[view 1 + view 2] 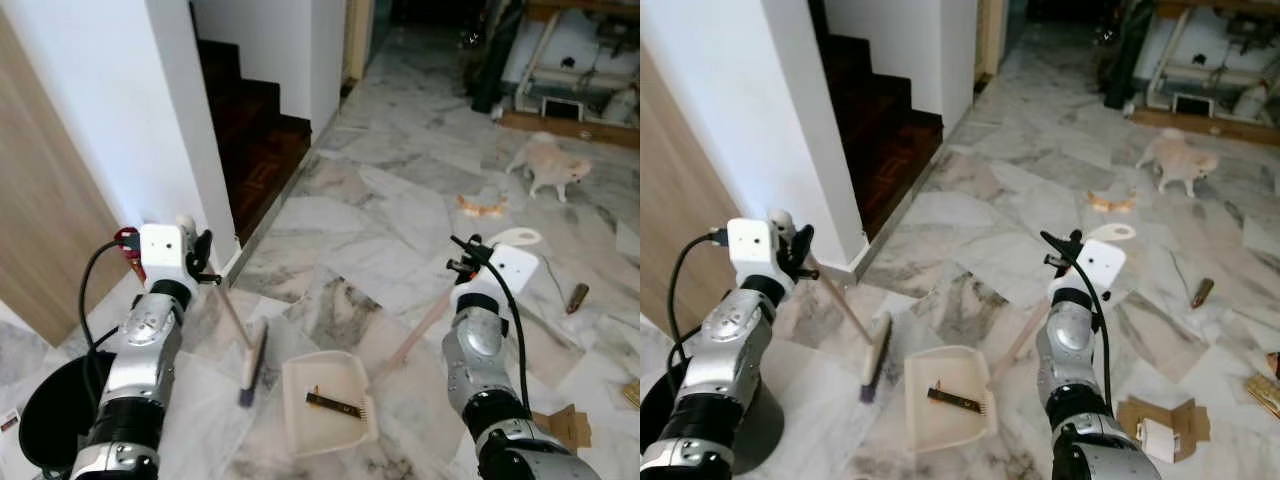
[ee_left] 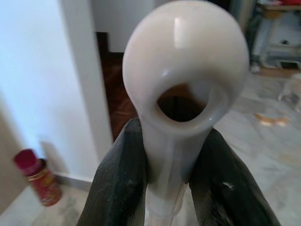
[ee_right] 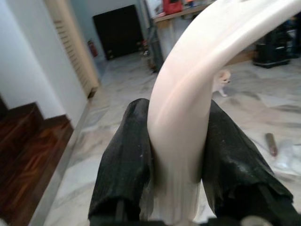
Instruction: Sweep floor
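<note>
My left end effector (image 2: 164,183) clamps the broom (image 1: 252,365); right end effector (image 3: 181,174) grips the dustpan (image 1: 325,400), one comb (image 1: 333,404) collected; scraps (image 1: 482,207) remain, I judge.

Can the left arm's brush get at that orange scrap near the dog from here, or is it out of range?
Probably not from here. The left gripper is shut on the brush, whose head sits beside the dustpan near the robot. The orange scrap lies well ahead across open marble, near the dog. Nothing blocks the way; the robot would need to walk closer.
</note>
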Available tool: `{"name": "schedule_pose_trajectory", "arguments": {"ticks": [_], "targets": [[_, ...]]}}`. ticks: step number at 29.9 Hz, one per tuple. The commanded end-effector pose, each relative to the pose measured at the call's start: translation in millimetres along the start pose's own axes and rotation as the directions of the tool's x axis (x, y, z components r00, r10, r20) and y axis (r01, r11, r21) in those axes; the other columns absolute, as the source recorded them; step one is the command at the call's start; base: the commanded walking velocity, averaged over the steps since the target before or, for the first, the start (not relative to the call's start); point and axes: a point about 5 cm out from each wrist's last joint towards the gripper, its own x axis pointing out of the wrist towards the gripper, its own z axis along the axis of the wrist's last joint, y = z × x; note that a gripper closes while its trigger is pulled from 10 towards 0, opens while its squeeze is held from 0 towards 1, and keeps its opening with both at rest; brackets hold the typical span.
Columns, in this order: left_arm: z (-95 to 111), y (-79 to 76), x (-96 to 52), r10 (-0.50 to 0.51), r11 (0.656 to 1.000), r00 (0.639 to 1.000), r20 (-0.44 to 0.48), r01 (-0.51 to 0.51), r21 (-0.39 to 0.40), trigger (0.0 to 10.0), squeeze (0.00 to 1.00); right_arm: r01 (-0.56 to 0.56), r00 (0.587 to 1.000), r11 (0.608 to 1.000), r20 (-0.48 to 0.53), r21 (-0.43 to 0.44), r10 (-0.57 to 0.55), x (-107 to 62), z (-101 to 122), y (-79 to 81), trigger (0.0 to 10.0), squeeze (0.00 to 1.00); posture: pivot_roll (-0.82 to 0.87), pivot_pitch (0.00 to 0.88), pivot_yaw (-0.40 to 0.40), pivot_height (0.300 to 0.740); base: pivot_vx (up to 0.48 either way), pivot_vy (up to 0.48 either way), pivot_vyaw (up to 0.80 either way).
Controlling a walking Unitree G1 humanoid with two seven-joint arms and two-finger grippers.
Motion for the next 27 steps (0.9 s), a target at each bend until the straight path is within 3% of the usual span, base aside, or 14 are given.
{"name": "schedule_pose_trajectory", "arguments": {"ticks": [1, 9, 17, 27], "targets": [[10, -5.4, 7.9, -0.035, 0.999, 0.998, 0.051, 0.035, 0.011, 10.0, 0.00, 0.031, 0.996, 0.999, 0.083, 0.011, -0.032, 5.0, 16, -5.2, 10.0, 0.00, 0.08, 0.000, 0.064, 0.740, 0.000, 0.000, 0.00], [4, -21.9, 14.9, -0.064, 0.998, 0.997, 0.047, 0.065, -0.022, 10.0, 0.00, 0.060, 0.993, 0.997, 0.103, -0.038, -0.056, -4.6, 16, -26.6, 10.0, 0.00, 0.03, 0.000, 0.063, 0.740, 0.000, 0.000, 0.00], [2, -26.2, 15.6, -0.043, 0.999, 0.998, 0.054, 0.045, -0.031, 10.0, 0.00, 0.083, 0.991, 0.996, 0.106, -0.044, -0.078, -3.2, 21, -33.1, 10.0, 0.00, 0.06, 0.000, 0.042, 0.740, 0.000, 0.000, 0.00], [0, -21.9, 12.2, -0.018, 0.999, 0.998, 0.062, 0.020, -0.025, 10.0, 0.00, 0.072, 0.992, 0.997, 0.102, -0.037, -0.068, -3.1, 24, -28.6, 10.0, 0.00, 0.08, 0.026, 0.027, 0.740, 0.000, 0.000, 0.78]]}}
